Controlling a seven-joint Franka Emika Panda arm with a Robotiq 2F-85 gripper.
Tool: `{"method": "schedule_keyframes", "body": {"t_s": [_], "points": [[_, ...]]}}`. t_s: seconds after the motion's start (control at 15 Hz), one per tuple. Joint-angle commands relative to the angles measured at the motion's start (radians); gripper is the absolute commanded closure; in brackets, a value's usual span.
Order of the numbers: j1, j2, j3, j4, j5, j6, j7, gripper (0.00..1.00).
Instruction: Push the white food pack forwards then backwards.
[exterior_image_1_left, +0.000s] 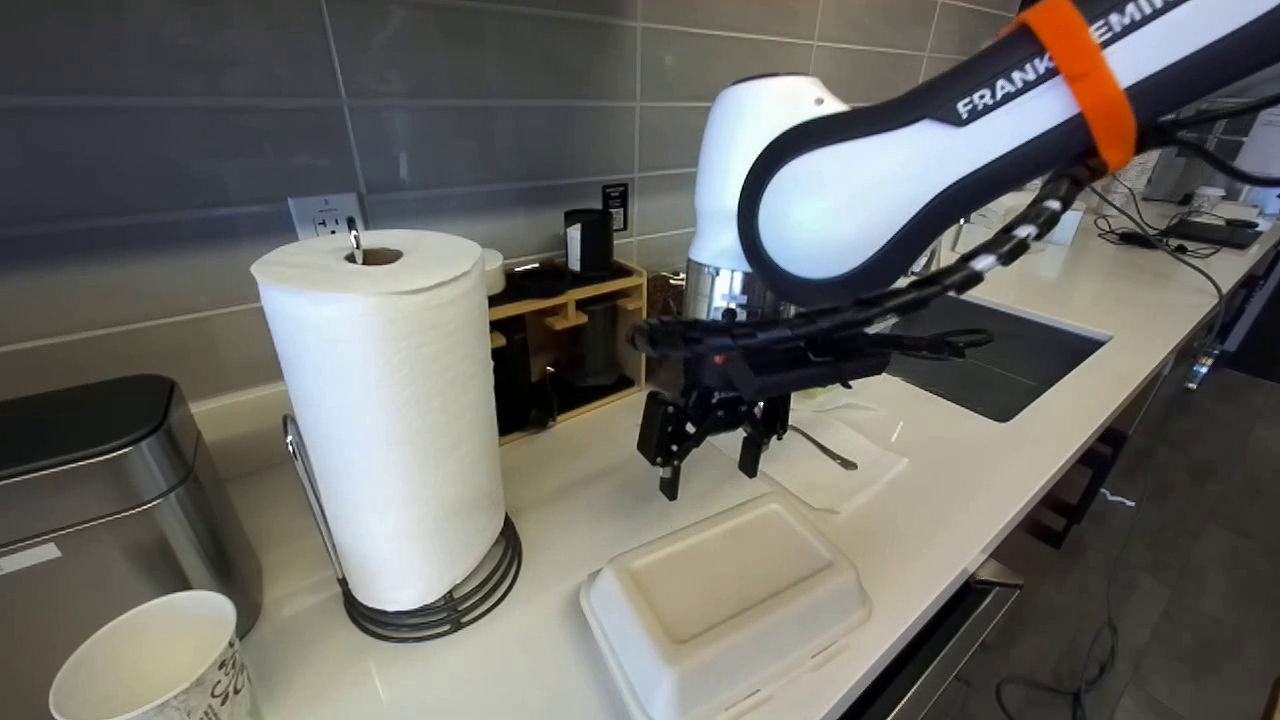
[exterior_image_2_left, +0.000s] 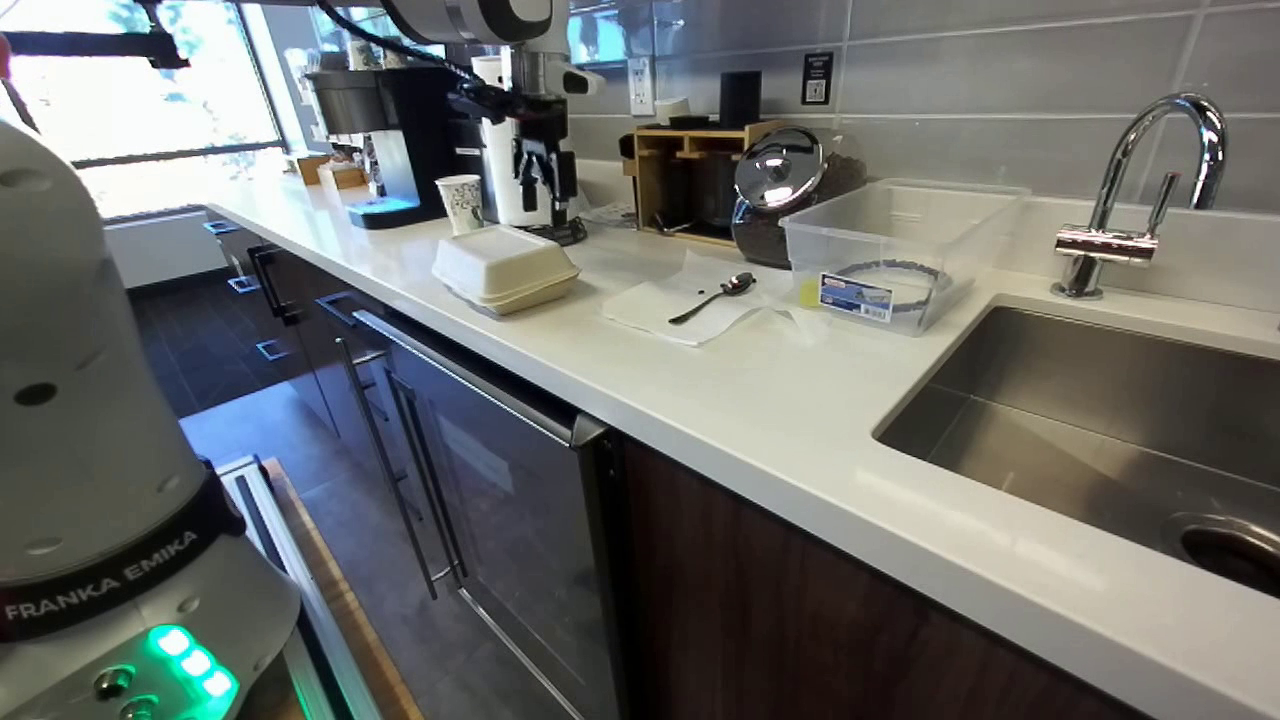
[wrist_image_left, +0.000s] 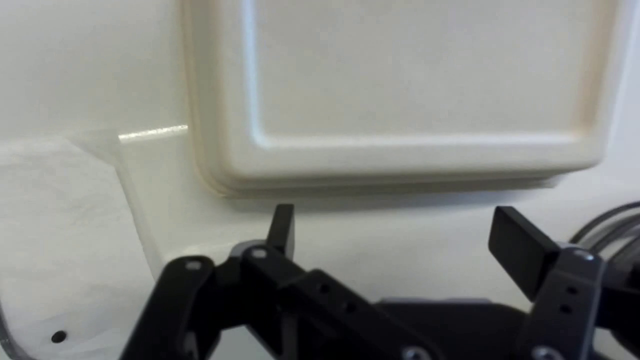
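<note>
The white food pack is a closed, flat clamshell lying on the counter near its front edge. It shows in both exterior views and fills the upper part of the wrist view. My gripper is open and empty, pointing down above the counter on the wall side of the pack. In the wrist view, the two fingertips are wide apart, just short of the pack's long edge. A strip of counter shows between them and the pack. I see no contact.
A paper towel roll on a wire stand and a paper cup stand beside the pack. A napkin with a spoon lies on its other side. A wooden shelf stands against the wall. A clear bin stands near the sink.
</note>
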Motion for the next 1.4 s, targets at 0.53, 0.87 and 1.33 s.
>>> {"method": "schedule_keyframes", "body": {"t_s": [0.53,0.87,1.33], "points": [[-0.001,-0.216,0.079,-0.062,0.275,-0.309,0.271,0.0],[0.0,-0.21,0.085,-0.118,0.367,-0.387,0.179,0.0],[-0.007,-0.161,0.084,-0.149,0.31,-0.447,-0.104,0.0]]}}
